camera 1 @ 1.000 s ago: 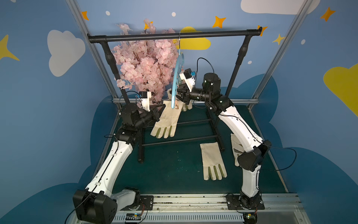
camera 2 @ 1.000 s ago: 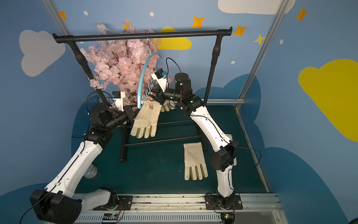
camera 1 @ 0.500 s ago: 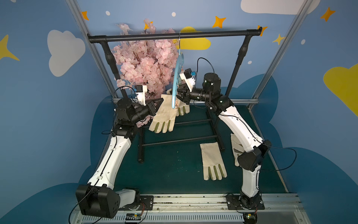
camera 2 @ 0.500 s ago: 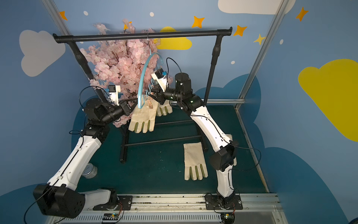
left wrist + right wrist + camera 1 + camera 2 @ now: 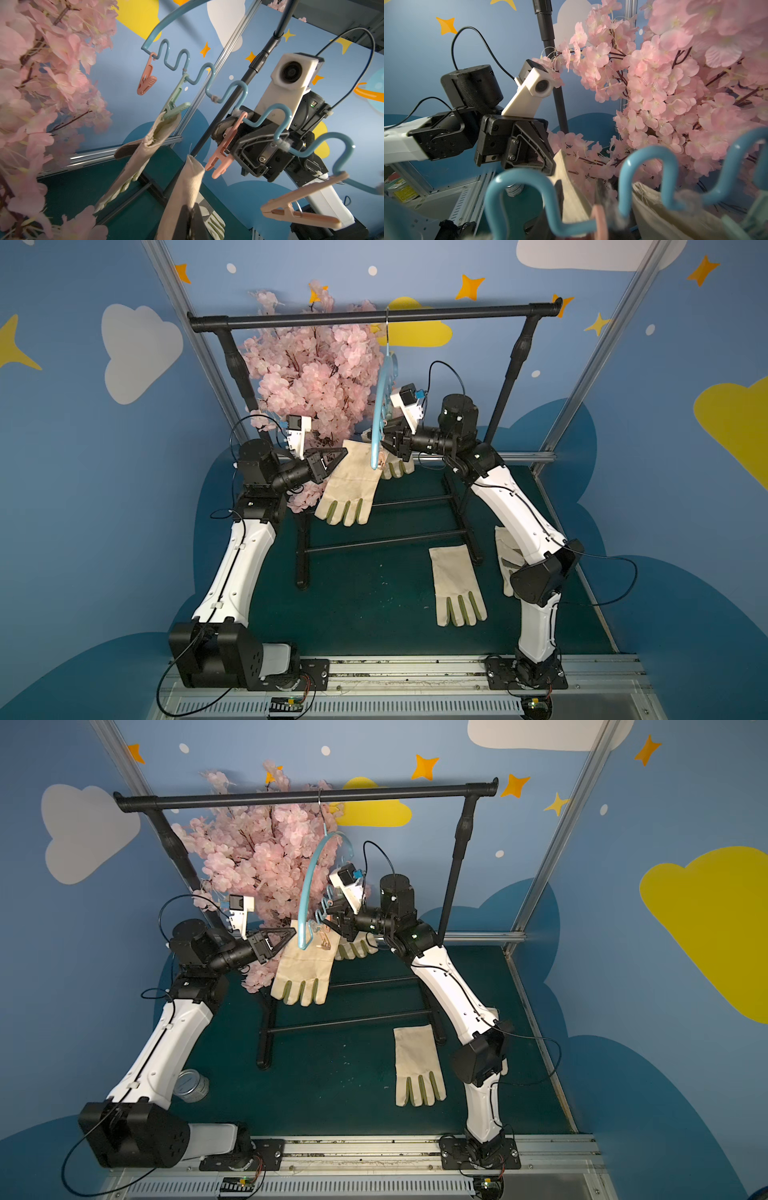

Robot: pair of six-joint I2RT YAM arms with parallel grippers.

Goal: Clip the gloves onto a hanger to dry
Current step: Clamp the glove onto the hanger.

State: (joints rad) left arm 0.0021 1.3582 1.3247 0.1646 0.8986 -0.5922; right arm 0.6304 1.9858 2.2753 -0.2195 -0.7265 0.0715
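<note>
Left gripper (image 5: pixel 338 454) is pinching glove (image 5: pixel 349 489) by cuff, fingers hanging down. Right gripper (image 5: pixel 385 443) is squeezing pink peg (image 5: pixel 220 158) on hanger (image 5: pixel 380 406). Cuff corner is sitting just below peg mouth.

Green mat (image 5: pixel 374 605) — flat glove (image 5: pixel 455 580), second glove (image 5: pixel 503 549) half-hidden, black rack (image 5: pixel 302 568)

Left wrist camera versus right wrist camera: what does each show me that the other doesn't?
Left wrist only: the right gripper pinching a pink peg, its mouth apparently open beside the cuff of the held glove; two spare pink pegs. Right wrist only: the left gripper shut on that cuff, cans by the frame. Both: the hanger wavy bar, blossoms, the clipped glove on the green peg, blurred in the right wrist view.
</note>
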